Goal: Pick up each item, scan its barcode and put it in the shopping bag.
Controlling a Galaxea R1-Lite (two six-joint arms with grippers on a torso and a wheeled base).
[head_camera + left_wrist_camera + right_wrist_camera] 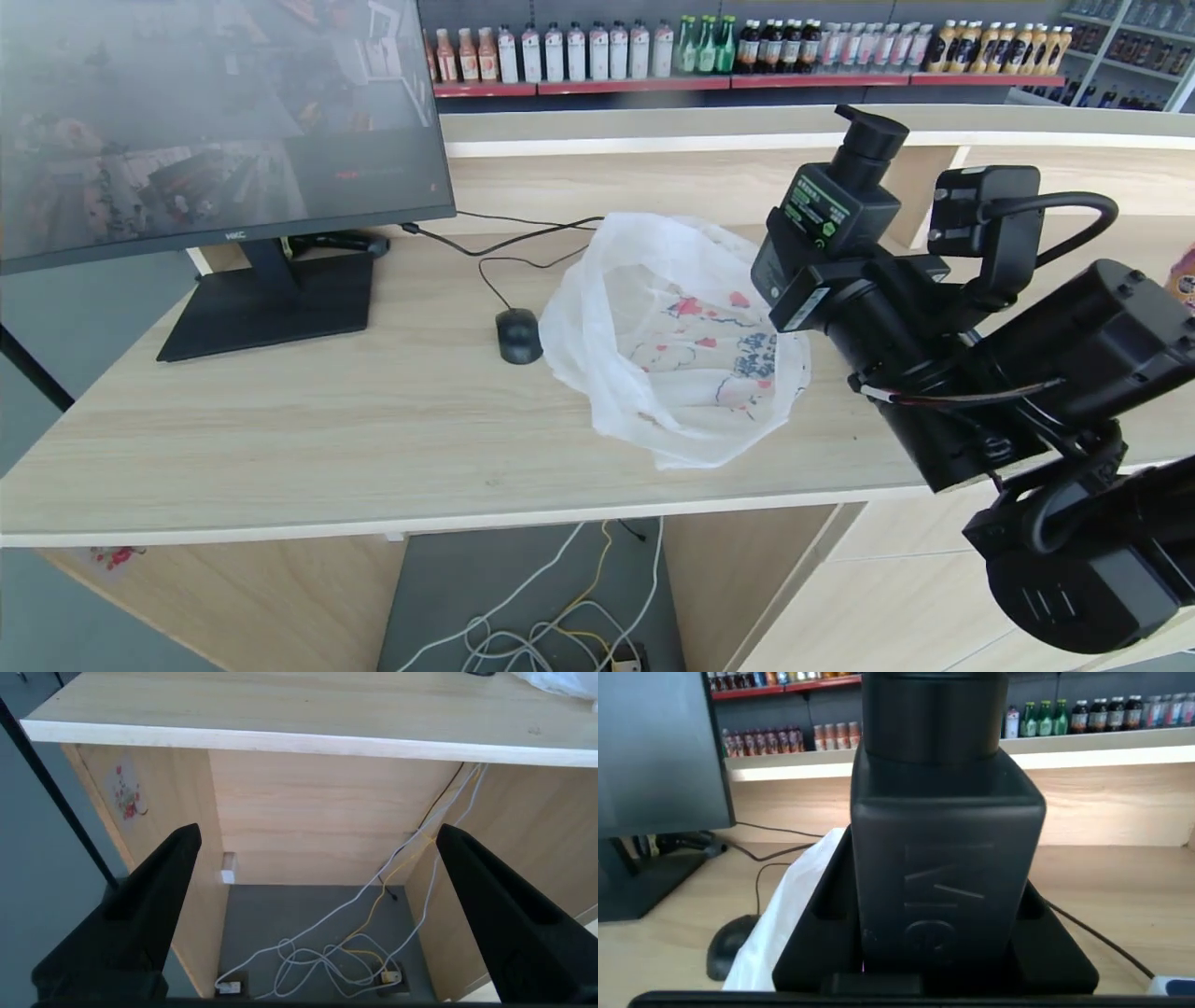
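Right gripper (934,943): fingers clenched on dark capped bottle (826,219), just above shopping bag (667,345), right edge. Bottle seemingly rigid, smooth, light; flat sides best for grip. Left gripper (318,924): fingers released, well below bag.

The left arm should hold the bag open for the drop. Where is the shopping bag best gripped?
Probably pinch the upstanding rim of the shopping bag on its mouse side, coming from the robot's left and above: the film rises there as a loose fold, while the right gripper with the black bottle crowds the other side.
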